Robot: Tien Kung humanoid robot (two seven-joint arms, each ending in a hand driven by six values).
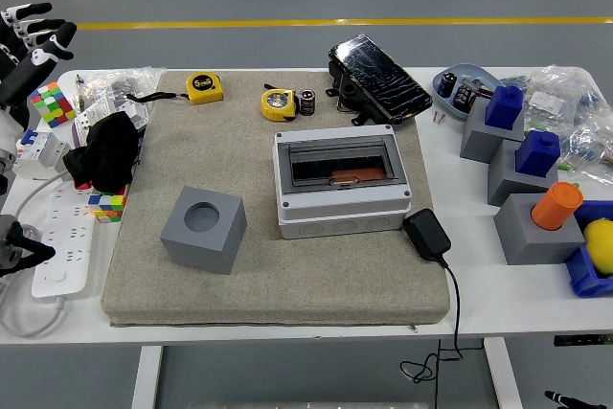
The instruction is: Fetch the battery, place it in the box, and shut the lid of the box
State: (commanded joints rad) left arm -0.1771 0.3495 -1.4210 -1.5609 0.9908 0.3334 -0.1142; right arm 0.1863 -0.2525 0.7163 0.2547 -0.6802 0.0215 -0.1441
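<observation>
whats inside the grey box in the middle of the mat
Through the closed dark lid of the grey box, one flat orange-brown object shows near the window's lower edge. The rest of the interior is hidden by the tinted lid and frame.

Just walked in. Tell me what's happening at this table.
Nothing is being handled right now. The robot's left hand is raised at the table's far left edge with fingers spread, holding nothing; the right hand is out of view. The battery stands on the mat beside a yellow tape measure, untouched. The grey box sits mid-mat with its lid down.
</observation>
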